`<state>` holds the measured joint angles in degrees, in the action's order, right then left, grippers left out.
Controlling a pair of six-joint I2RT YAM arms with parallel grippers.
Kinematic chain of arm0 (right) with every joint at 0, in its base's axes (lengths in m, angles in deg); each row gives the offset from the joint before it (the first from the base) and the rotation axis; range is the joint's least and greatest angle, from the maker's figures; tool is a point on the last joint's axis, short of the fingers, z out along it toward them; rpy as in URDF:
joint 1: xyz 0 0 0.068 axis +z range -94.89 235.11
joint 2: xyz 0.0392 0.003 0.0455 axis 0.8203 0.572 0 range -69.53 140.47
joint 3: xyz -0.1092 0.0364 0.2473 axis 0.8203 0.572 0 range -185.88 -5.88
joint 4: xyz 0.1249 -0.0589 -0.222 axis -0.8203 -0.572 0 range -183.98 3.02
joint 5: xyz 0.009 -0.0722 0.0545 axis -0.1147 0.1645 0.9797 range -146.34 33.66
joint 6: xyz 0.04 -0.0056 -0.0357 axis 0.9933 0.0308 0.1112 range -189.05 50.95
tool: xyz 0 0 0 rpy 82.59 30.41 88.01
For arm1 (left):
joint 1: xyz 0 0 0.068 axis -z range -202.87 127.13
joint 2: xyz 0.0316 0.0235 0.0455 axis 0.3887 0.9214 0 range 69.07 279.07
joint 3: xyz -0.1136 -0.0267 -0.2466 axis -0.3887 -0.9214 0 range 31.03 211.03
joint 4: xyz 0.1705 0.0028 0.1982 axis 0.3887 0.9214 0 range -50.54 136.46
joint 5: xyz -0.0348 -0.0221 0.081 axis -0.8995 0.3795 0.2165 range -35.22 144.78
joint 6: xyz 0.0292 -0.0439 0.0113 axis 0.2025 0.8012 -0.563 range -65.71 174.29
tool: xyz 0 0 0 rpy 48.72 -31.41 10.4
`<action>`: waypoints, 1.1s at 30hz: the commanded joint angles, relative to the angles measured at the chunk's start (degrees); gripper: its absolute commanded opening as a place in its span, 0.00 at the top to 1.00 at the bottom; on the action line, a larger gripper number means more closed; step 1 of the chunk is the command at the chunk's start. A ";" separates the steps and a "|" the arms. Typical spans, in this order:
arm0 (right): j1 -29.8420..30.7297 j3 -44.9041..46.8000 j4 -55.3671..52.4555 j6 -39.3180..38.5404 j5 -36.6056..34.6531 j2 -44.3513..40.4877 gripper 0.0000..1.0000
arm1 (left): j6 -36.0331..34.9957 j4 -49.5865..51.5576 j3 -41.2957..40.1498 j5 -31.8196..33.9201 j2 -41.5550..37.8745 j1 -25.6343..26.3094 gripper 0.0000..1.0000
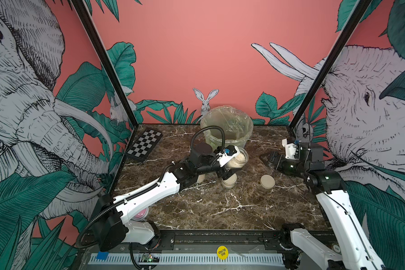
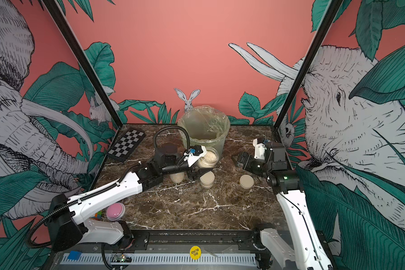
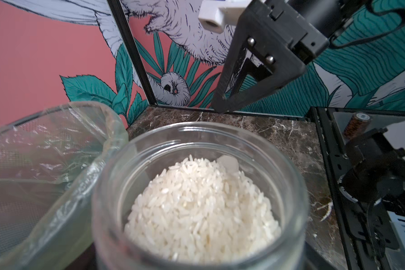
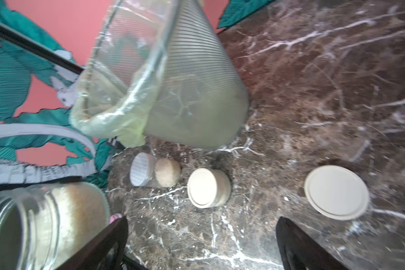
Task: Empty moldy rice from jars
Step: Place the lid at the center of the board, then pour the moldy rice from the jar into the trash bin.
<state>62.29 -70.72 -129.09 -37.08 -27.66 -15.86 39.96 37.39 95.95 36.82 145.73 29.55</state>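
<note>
Near marble desk [image 1: 208, 205] back edge, beside translucent green-bagged bin [image 1: 235, 138]: left gripper [image 1: 233, 164] clamps lidless clear glass jar [image 1: 241, 159] of white rice [image 3: 201, 210]; right gripper [image 1: 267, 160] jaws spread, empty.

**Enclosure and Surroundings**

My cell is closed on three sides. The back wall [image 1: 197, 58] is plain salmon pink, with green leaves and a white rabbit [image 1: 205, 101] printed along its lower edge. The left side wall [image 1: 21, 98] and the right side wall [image 1: 372, 112] each carry a large line-drawn elephant among teal foliage. A black frame post [image 1: 104, 63] stands at each rear corner.

The work surface is a dark brown marble-pattern tabletop [image 1: 208, 210] with white veins. Along its near edge runs a black metal rail [image 1: 220, 236]. Below that lies a white slotted cable duct [image 1: 185, 258], with a round yellow sticker [image 1: 222, 252] at its upper edge. Lighting is even and shadows are soft.
</note>
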 commanded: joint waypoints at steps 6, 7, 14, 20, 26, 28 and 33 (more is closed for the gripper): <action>1.37 2.48 21.13 12.09 9.00 -2.49 0.02 | -6.70 5.96 11.49 -0.80 2.69 -1.39 1.00; 1.61 2.36 22.07 12.35 8.70 -2.22 0.02 | -6.90 6.31 12.34 -1.09 3.24 -1.68 1.00; 4.95 -2.95 22.54 5.38 9.41 -0.41 0.02 | -6.86 7.87 18.25 -1.22 7.89 -3.80 1.00; 7.72 -2.50 25.97 -2.61 6.36 0.53 0.03 | -2.86 8.22 23.78 -7.54 12.15 -7.93 1.00; 11.94 -4.20 28.52 -8.63 1.72 6.18 0.06 | -1.39 9.64 28.25 -10.51 14.91 -10.06 1.00; 13.94 -5.64 29.29 -9.94 -0.23 8.22 0.06 | -1.41 10.82 30.05 -10.90 15.97 -10.40 1.00; 16.39 -8.56 30.64 -12.49 -4.72 12.56 0.07 | -1.07 12.16 33.43 -11.82 18.53 -11.07 1.00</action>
<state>77.87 -76.99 -102.29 -46.13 -28.73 -4.01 38.23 51.49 125.77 27.88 164.61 18.93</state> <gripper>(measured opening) 0.934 0.835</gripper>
